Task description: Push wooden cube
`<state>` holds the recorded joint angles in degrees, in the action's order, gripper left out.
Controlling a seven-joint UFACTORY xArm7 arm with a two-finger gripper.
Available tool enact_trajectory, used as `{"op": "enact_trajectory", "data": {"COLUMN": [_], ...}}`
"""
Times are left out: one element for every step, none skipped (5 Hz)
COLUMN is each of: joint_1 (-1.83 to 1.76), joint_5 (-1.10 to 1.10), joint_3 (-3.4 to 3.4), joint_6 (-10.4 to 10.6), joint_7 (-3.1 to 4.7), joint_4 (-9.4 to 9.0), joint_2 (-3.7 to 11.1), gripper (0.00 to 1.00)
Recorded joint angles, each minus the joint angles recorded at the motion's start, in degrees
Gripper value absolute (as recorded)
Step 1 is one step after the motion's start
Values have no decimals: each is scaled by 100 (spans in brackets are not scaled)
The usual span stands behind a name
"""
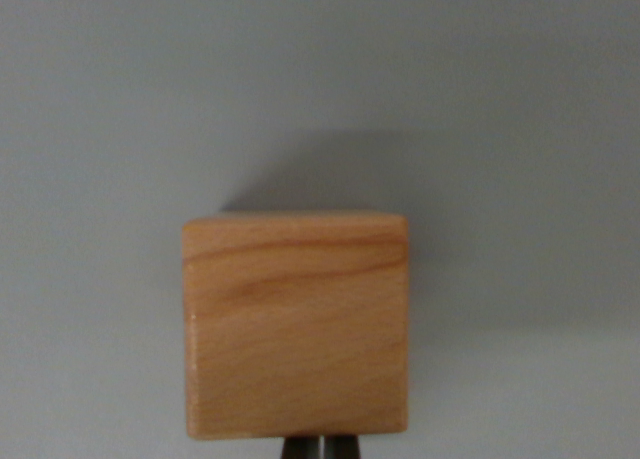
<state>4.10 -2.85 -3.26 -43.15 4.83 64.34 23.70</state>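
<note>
A wooden cube [296,324] fills the lower middle of the wrist view, resting on a plain, matte grey counter [100,129]. The cube is light honey-coloured wood with fine grain running mostly sideways in darker streaks across the face toward the camera. Its edges are straight, its corners slightly softened, and its surface looks smooth and unvarnished. A narrow strip of its far side face shows above the top face. Beyond the cube, a soft dark shadow lies on the counter, spreading toward the wrist view's right. Just below the cube's bottom edge, the end effector [320,448] shows as two dark fingertips pressed close together with only a thin pale line between them, closed on nothing and sitting right against the cube's near face.
</note>
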Motion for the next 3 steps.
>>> {"op": "enact_trajectory", "data": {"joint_1": [0, -5, -5], "joint_5": [0, 15, 15], "joint_3": [0, 10, 10], "joint_6": [0, -90, -90], "joint_7": [0, -3, -3], "joint_4": [0, 252, 252], "joint_2": [0, 162, 162], "gripper": [100, 100, 100]}}
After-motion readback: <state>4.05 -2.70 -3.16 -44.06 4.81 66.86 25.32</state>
